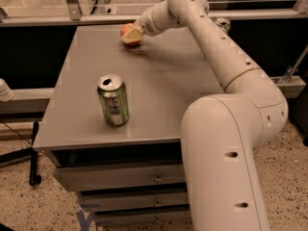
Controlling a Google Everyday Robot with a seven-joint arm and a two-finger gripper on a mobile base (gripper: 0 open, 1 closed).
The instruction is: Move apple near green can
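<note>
The red-orange apple (127, 30) sits at the far edge of the grey table (159, 95), left of its middle. My gripper (133, 36) is right at the apple, its pale tip overlapping the apple's front right side. The arm reaches to it from the right across the back of the table. The green can (113, 100) stands upright near the table's front left, with a white label patch and an open silver top. It is far from the apple and the gripper.
The top of a silver can (223, 23) shows at the back right, mostly hidden behind my arm. My arm's large white lower link (226, 153) fills the front right. Drawers (120, 177) sit under the table. A railing runs behind it.
</note>
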